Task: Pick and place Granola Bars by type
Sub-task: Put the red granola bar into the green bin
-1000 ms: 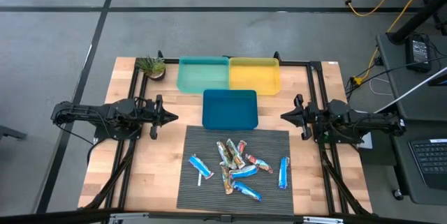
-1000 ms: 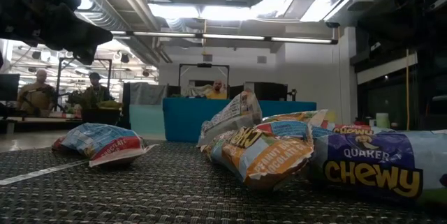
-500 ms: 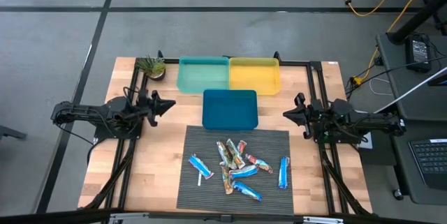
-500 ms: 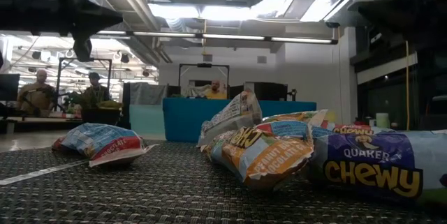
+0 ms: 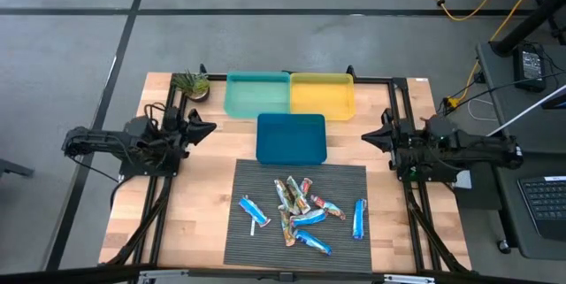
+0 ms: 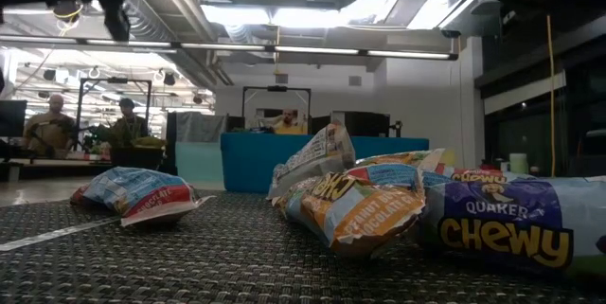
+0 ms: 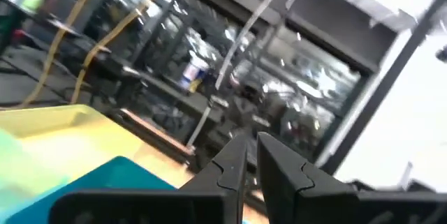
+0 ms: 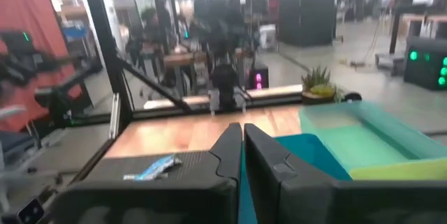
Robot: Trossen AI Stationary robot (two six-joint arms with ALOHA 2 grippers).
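Note:
Several granola bars (image 5: pixel 301 213) lie flat on a dark mat near the table's near edge. Blue ones lie at the mat's left (image 5: pixel 254 211) and right (image 5: pixel 358 218), and green, tan and red ones (image 5: pixel 292 197) are heaped in the middle. In the low view they rest on their sides (image 6: pixel 350 205). My left gripper (image 5: pixel 210 126) hovers over the bare wood left of the blue bin, shut and holding nothing. My right gripper (image 5: pixel 365 137) hovers to the right of that bin, also shut and holding nothing. The right wrist view shows one blue bar (image 8: pixel 150 168) on the mat.
Three bins stand beyond the mat: blue (image 5: pixel 291 137) nearest it, teal-green (image 5: pixel 256 95) and yellow (image 5: pixel 322 95) side by side at the far edge. A small potted plant (image 5: pixel 191 85) sits at the far left corner. A thin white stick (image 6: pixel 57 233) lies on the mat. People stand in the room behind.
Both arms have risen: in the low view the left arm has climbed almost out of the picture's top. My left gripper has swung toward the table's far edge and drawn back a little to the left. My right gripper has shifted slightly toward the far edge. The bars have not moved.

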